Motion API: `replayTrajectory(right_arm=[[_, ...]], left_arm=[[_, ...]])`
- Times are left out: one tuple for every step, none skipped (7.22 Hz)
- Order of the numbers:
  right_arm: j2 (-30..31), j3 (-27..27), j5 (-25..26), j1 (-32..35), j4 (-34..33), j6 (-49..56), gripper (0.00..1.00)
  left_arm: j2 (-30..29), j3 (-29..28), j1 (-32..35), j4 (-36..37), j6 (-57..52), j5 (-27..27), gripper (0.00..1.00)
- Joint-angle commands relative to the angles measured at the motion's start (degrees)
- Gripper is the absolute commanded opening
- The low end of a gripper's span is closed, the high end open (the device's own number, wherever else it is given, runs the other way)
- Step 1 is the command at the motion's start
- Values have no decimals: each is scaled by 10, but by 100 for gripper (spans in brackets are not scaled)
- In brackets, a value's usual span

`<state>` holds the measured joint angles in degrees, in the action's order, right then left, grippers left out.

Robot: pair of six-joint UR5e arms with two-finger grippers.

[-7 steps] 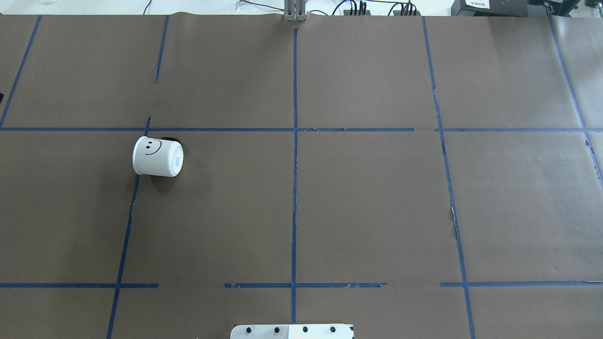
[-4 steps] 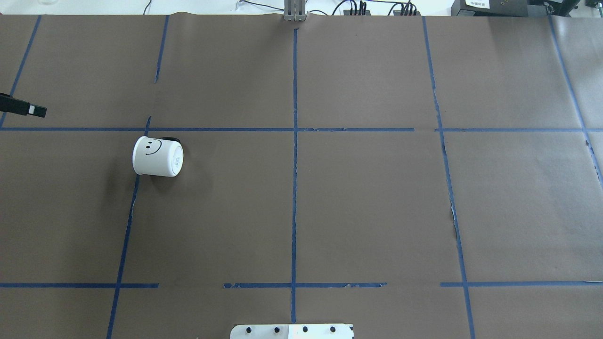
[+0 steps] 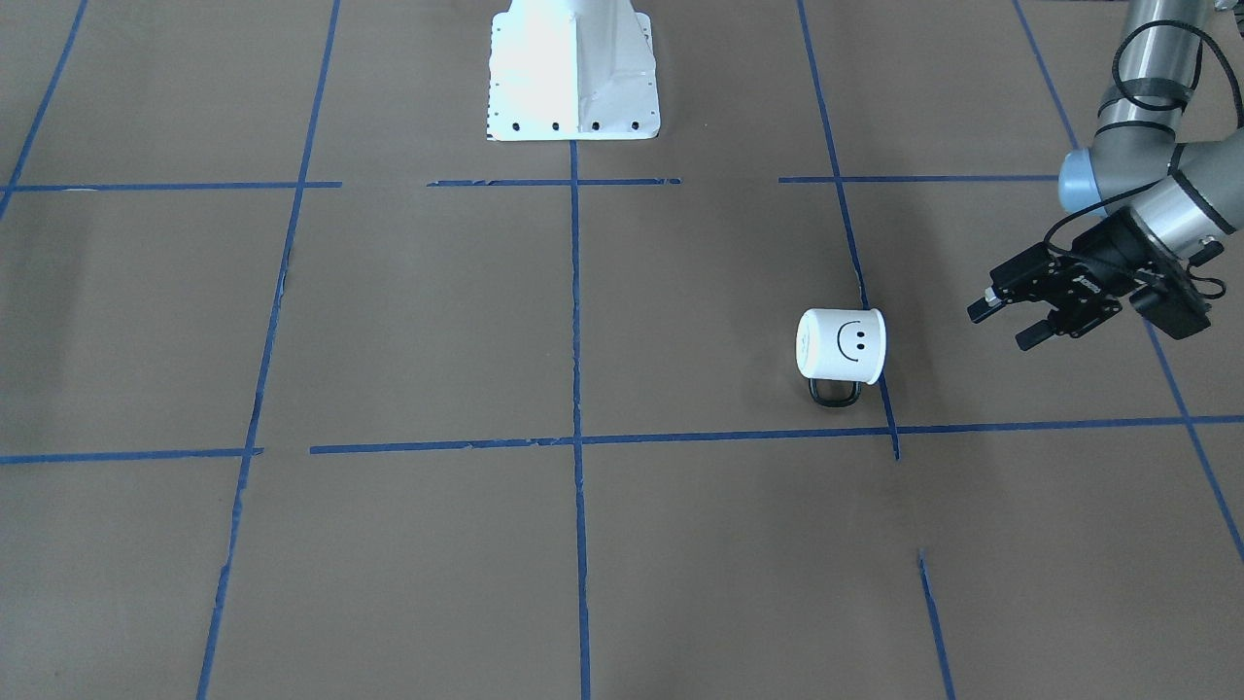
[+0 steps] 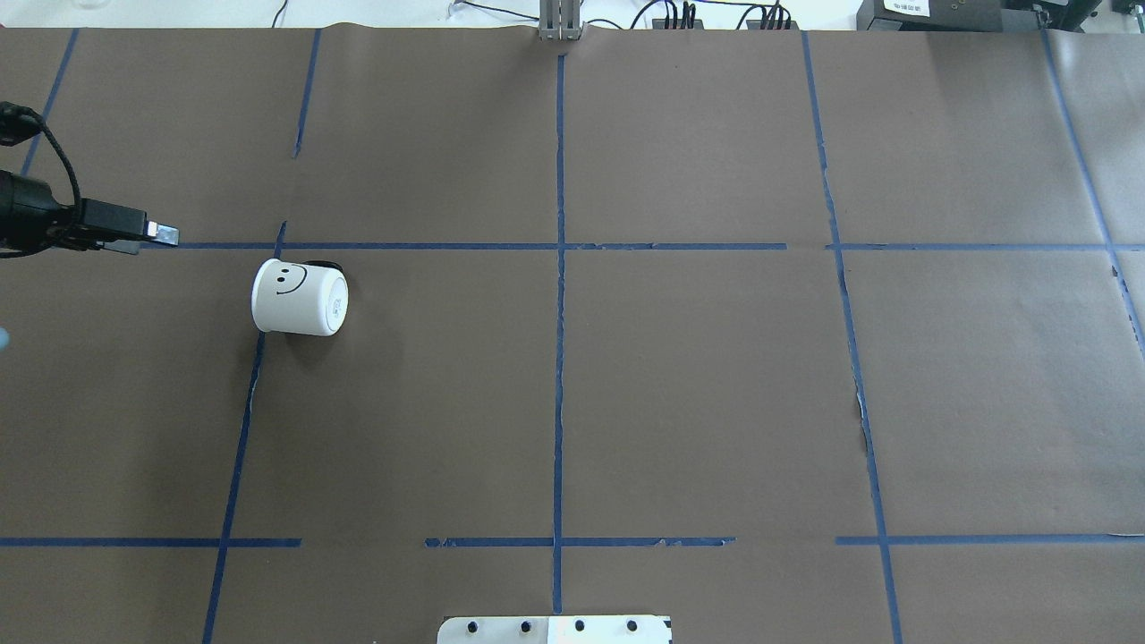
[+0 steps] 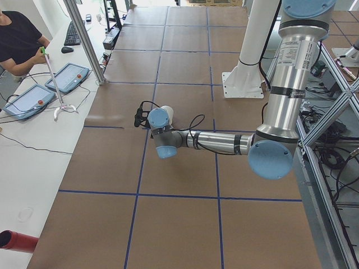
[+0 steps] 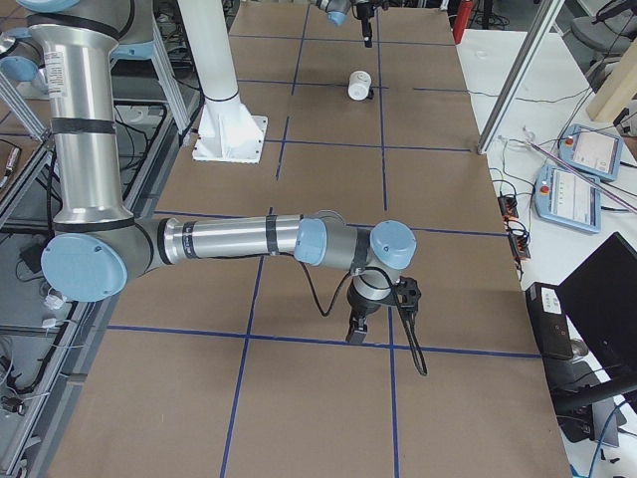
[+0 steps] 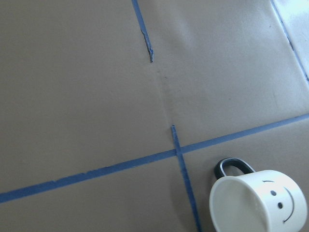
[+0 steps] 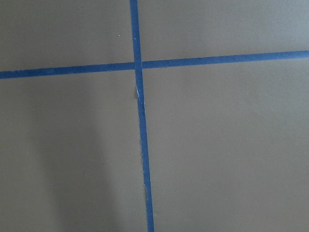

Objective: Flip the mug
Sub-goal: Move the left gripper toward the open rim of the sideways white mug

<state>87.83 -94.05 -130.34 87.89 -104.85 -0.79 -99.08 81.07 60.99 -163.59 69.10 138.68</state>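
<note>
The table (image 4: pixel 716 402) is covered with brown paper, and blue tape lines (image 4: pixel 559 358) divide it into squares. The white robot base (image 3: pixel 573 68) stands at the 6 o'clock edge of the table in the overhead view.

The right arm (image 6: pixel 229 239) reaches well above the right end of the table. Its right gripper (image 6: pixel 356 329) points down, high above the table. I cannot tell if its fingers are apart or together, because it shows only in the side view.

The left arm (image 3: pixel 1157 209) comes in from the 9 o'clock side of the overhead view. The left gripper (image 3: pixel 1004 325) hangs above the table with its two fingers apart, and it holds nothing. It is near the mug (image 4: pixel 300 298), at about 10 o'clock from it, and not touching it.

The mug lies on its side in the left half of the table, just at 5 o'clock from a tape crossing. Its mouth faces 9 o'clock, and its bottom faces 3 o'clock. The black handle (image 3: pixel 834 392) rests on the table at the mug's 12 o'clock side. The black smiley face (image 3: pixel 851 340) looks upward.
</note>
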Motion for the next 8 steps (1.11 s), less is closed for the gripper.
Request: replayTrajectory(right_arm=[[1, 0, 0, 0, 0, 0, 100], [1, 0, 0, 0, 0, 0, 100], [1, 0, 0, 0, 0, 0, 100], [0, 0, 0, 0, 0, 0, 100], [0, 0, 0, 0, 0, 0, 100], [0, 0, 0, 0, 0, 0, 100], [0, 0, 0, 0, 0, 0, 100], [0, 0, 0, 0, 0, 0, 100]], left_arm=[[-16, -17, -21, -44, 98, -7, 100], [-16, -54, -23, -115, 125, -7, 100], [-20, -75, -26, -168, 177, -14, 100], [-25, -75, -44, -188, 219, -49, 100], [-28, -75, -67, -210, 256, -93, 100], [-29, -77, -84, -230, 285, -122, 100], [-30, -77, -96, -249, 303, -150, 100], [-30, -77, -114, -263, 312, -190, 100]])
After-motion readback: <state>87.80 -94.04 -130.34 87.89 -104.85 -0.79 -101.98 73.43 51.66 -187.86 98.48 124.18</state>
